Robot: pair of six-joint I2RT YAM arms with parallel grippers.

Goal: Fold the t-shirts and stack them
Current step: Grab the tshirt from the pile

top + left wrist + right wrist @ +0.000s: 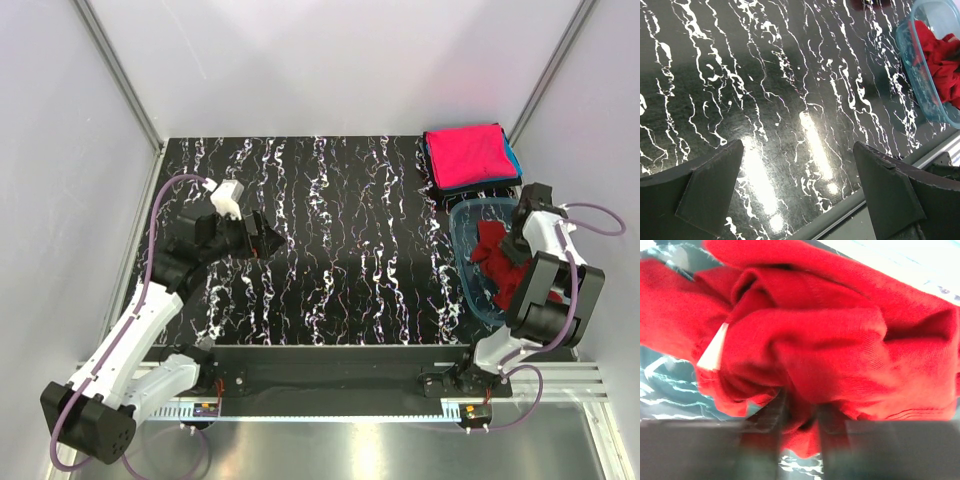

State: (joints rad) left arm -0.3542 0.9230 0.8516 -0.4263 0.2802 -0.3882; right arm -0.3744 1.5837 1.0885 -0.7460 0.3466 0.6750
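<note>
Left gripper (797, 150): hovers over the left part of the table (330, 230), jaws wide, holding nothing.
Right gripper (800, 435): down in the tub (922, 80) at the right edge. Jaws part-closed with a fold of the red tee (810, 340) between them. View is blurred, so cannot tell whether it is clamped.
Red tee: bunched in the tub, white label (712, 352) showing.
Pink tee (465, 155): folded, lying on the teal tee (512, 152) at the far right corner.

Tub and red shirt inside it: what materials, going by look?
The tub looks like translucent blue plastic, smooth and slightly glossy: light passes through its wall. The red shirt looks like soft matte knit, likely cotton: fine woven texture, limp folds, small white label.
</note>
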